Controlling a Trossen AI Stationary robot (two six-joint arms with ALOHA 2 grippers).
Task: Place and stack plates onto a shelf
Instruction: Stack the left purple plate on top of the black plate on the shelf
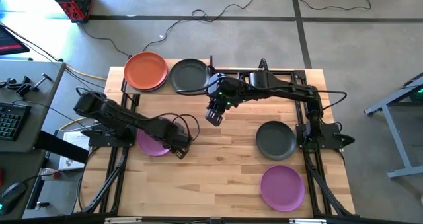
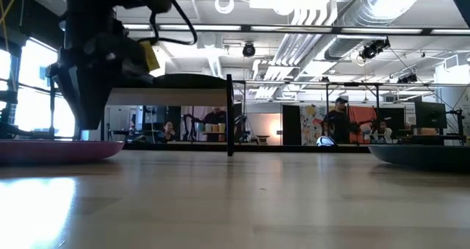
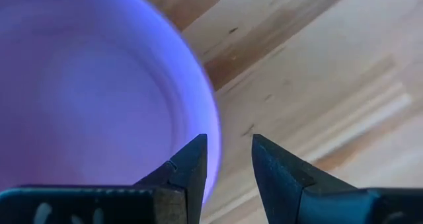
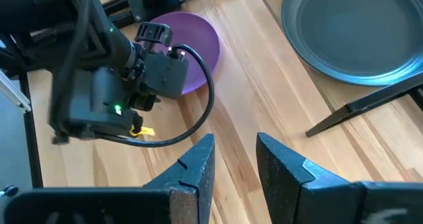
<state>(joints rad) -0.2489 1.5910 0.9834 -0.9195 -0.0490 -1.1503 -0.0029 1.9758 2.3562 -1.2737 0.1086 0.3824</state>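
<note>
Left gripper (image 3: 228, 168) fingers stood parted astride the purple plate (image 3: 92, 85)'s rim, holding nothing; the stiff, shallow, likely slippery plate suited an edge pinch.

1. The left arm (image 1: 125, 121) reaches in from the table's left edge, stretched across toward the middle, wrist bent down low.
2. The left gripper (image 3: 228, 161) hangs just above the tabletop, its two dark fingers (image 3: 188, 168) apart with a clear gap between them, nothing held.
3. The right arm (image 1: 284, 88) comes from the right side and folds across the far part of the table, elbow high.
4. The right gripper (image 4: 234, 161) hovers well above the surface, pointing down toward the left arm, jaws parted, nothing between them.
</note>
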